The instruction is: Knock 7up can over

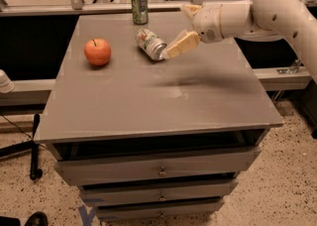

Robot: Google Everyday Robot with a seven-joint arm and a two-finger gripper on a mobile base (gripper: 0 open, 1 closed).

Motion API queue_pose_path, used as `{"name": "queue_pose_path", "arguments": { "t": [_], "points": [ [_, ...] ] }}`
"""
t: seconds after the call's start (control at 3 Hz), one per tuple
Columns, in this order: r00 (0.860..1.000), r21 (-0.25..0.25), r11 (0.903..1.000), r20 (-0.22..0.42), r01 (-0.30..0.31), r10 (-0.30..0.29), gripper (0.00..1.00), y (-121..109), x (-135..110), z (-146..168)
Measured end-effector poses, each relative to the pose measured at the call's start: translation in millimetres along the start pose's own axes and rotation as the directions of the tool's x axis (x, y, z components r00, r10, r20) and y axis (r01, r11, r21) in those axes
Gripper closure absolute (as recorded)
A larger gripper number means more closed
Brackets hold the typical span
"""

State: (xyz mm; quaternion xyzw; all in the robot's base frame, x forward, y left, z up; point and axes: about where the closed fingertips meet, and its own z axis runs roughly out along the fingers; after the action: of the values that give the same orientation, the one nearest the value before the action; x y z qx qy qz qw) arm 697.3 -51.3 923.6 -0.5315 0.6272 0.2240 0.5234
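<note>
Lying toppled on grey cabinet top point(148, 106), 7up can point(150, 43) beside gripper point(179, 46)

Shiny metal 7up can point(150, 43) lies on matt grey table point(148, 101); smooth cream plastic gripper point(177, 29) just beside it.

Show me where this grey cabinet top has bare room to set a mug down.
The whole front half of the grey cabinet top is bare, from the red apple to the front edge. Crowded: the back middle, where the tipped white-green 7up can, the upright dark green can and the gripper cluster.
</note>
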Motion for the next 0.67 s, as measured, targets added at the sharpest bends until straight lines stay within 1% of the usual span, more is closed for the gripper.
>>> {"name": "queue_pose_path", "arguments": {
  "t": [0.33,0.67],
  "points": [
    [1.0,-0.049,0.9986,-0.014,-0.019,0.019,0.0,-6,27,-16],
    [0.998,-0.122,0.991,-0.025,-0.055,0.052,0.0,5,45,-6]
  ]
}}
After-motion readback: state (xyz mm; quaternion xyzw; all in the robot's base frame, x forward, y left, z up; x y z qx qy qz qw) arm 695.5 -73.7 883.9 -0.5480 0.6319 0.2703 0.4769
